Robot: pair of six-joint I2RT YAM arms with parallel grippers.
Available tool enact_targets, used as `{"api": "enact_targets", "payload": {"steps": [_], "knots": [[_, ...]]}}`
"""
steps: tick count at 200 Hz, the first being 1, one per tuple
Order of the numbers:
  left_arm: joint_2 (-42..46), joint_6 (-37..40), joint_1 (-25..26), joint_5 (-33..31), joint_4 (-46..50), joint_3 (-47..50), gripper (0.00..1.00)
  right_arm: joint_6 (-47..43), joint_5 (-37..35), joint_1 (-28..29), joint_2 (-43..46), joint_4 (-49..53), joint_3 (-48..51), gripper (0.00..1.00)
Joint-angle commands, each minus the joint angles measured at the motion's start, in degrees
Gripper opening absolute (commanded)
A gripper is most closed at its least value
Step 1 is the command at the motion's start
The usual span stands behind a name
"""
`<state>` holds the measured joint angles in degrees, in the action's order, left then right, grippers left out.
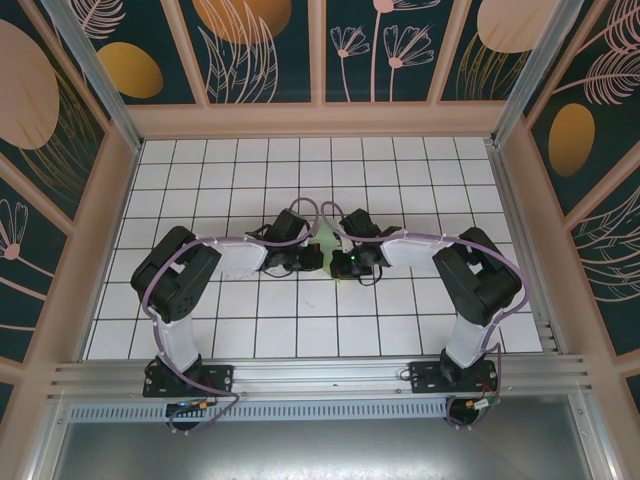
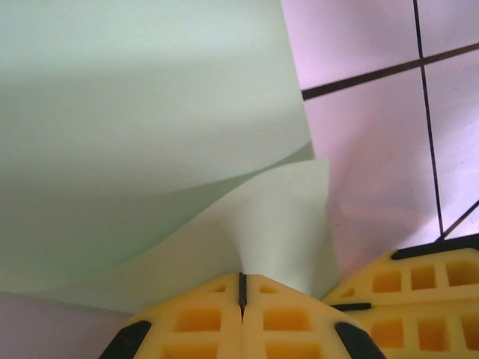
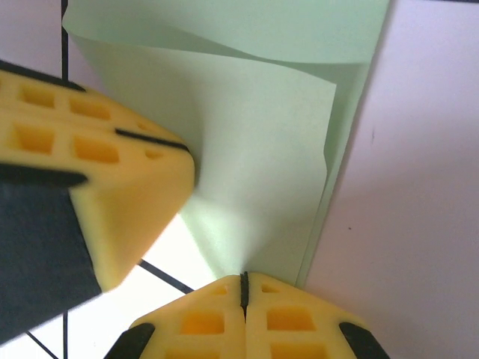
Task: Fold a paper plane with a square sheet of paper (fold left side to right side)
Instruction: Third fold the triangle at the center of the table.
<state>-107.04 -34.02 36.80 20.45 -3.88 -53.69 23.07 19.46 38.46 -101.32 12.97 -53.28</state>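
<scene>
Left pincer (image 2: 242, 284) pinching sheet (image 2: 150, 112), thin, curled, pale-green

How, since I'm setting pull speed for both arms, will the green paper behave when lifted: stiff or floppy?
Probably floppy: the paper bows in soft curves away from where the left gripper pinches it. Likely very light, since a mere fingertip pinch by the right gripper holds a layer up. It could crease or tear if the two pull apart.

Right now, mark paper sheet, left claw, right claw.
paper sheet (image 2: 150, 112): left wrist view, upper flap.
left claw (image 2: 242, 288): left wrist view, fingertip seam.
right claw (image 3: 243, 288): right wrist view, fingertip seam.
</scene>
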Motion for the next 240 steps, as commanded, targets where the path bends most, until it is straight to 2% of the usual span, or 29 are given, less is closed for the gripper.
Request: {"api": "enact_targets", "payload": {"steps": [1, 88, 148, 169, 190, 199, 213, 225, 240], "knots": [[-0.01, 2.77, -4.88, -10.72, 4.76, 0.53, 0.05, -0.04, -6.28, -0.40, -3.07, 9.26, 2.30, 0.00], [-0.86, 6.59, -10.97, -14.02, 6.05, -0.34, 0.06, -0.13, -5.05, -0.36, -1.93, 9.27, 3.17, 0.00], [-0.22, 6.95, -11.93, -13.98, 6.87, -1.59, 0.07, -0.09, -3.96, -0.32, -1.27, 8.27, 3.53, 0.00], [2.59, 6.58, -11.92, -12.91, 6.73, -1.29, 0.12, 0.03, -2.75, -0.44, -0.84, 6.33, 3.27, 0.00], [7.06, 5.42, -11.92, -11.50, 6.46, -0.43, 0.26, 0.63, -1.32, -0.49, 1.14, 2.34, 2.92, 0.00], [8.50, 4.70, -11.93, -10.62, 6.19, 0.26, 0.31, 0.88, -1.13, -0.55, 2.64, 0.11, 2.99, 0.09], [12.87, 2.87, -11.97, -8.96, 5.02, 1.90, 0.38, 0.85, -1.02, -0.66, 5.32, -2.86, 3.01, 0.15], [15.46, 1.31, -11.92, -7.19, 3.54, 3.80, 0.43, 0.46, -1.80, -1.07, 7.87, -4.39, 2.92, 0.25], [18.30, -0.88, -11.92, -4.64, 1.03, 6.64, 0.45, -0.59, -4.06, -1.77, 10.91, -4.95, 2.82, 0.37]]}}
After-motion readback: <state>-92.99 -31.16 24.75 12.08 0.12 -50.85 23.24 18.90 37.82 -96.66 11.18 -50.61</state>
